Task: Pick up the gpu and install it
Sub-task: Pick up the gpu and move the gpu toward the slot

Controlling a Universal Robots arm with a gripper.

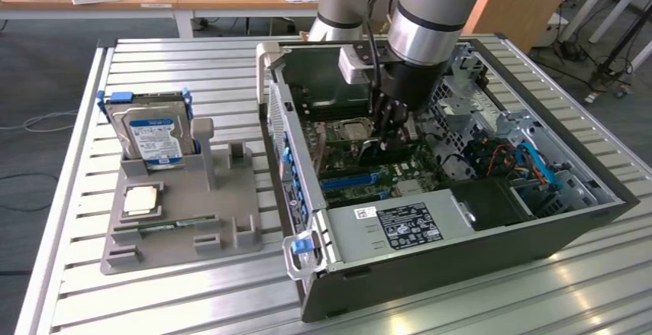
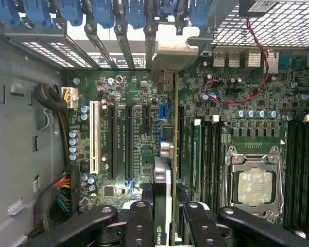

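Silver arm plunges steeply into case, claw clamping gpu edge-on.

The drive stand sits at the exterior view's left of the case, inside which the gripper holds the gpu over the motherboard.

slatted metal table | on it: open computer case | grey parts holder beside it, apart

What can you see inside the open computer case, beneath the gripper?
The motherboard with its expansion slots, the processor socket and cables. The gripper holds the gpu edge-on over the board; whatever lies directly beneath the card is covered.
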